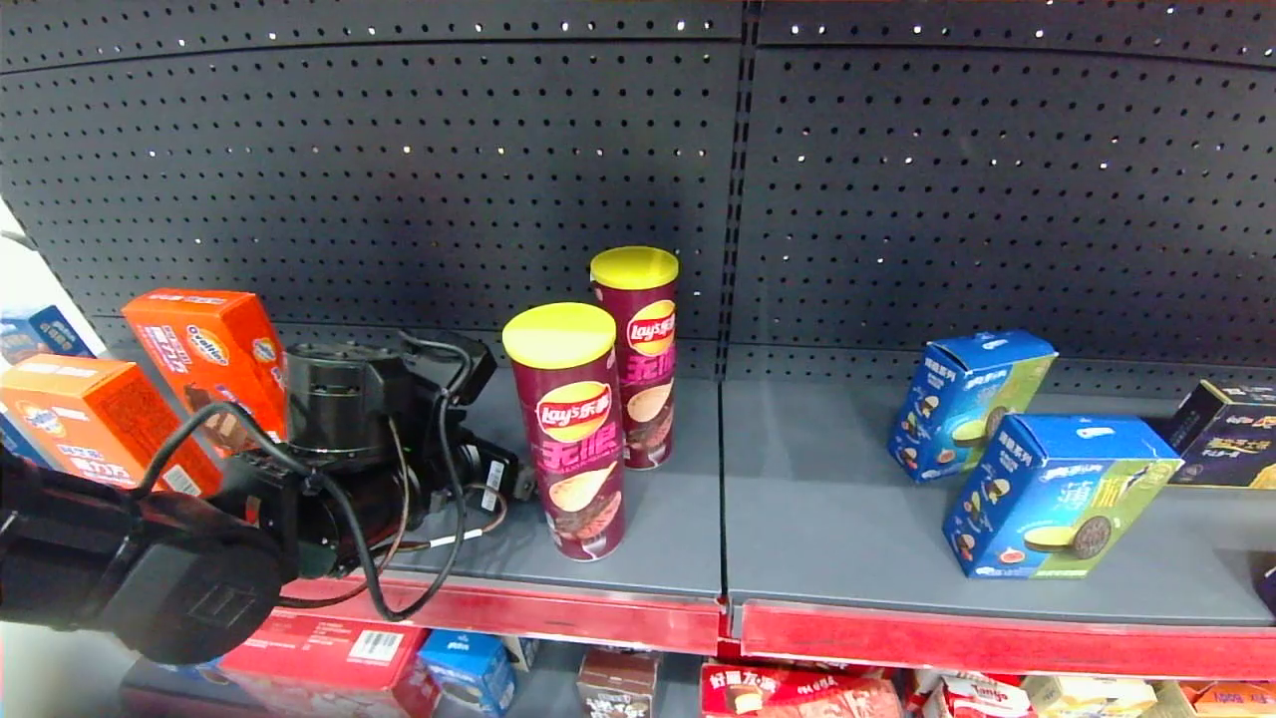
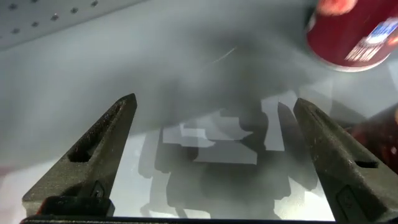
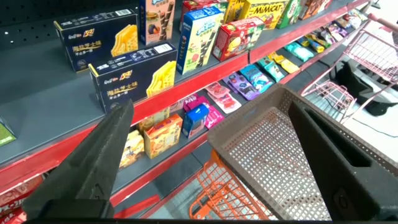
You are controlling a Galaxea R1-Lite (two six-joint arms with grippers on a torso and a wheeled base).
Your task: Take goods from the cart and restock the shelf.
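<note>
Two maroon chip cans with yellow lids stand upright on the grey shelf (image 1: 827, 499), the front can (image 1: 571, 431) just ahead of the rear can (image 1: 641, 354). My left arm (image 1: 359, 439) lies low over the shelf, left of the front can. Its gripper (image 2: 216, 102) is open over bare shelf surface, with the base of the front can (image 2: 349, 34) off to one side of the fingers. My right gripper (image 3: 211, 106) hangs open with nothing between its fingers, above the cart's perforated brown basket (image 3: 273, 155) on an orange frame.
Orange boxes (image 1: 204, 349) stand on the shelf's left, close to my left arm. Two blue cookie boxes (image 1: 1057, 494) and a dark box (image 1: 1221, 434) sit on the right. Lower shelves hold more packets. A pink wire cart (image 3: 373, 46) stands beyond the basket.
</note>
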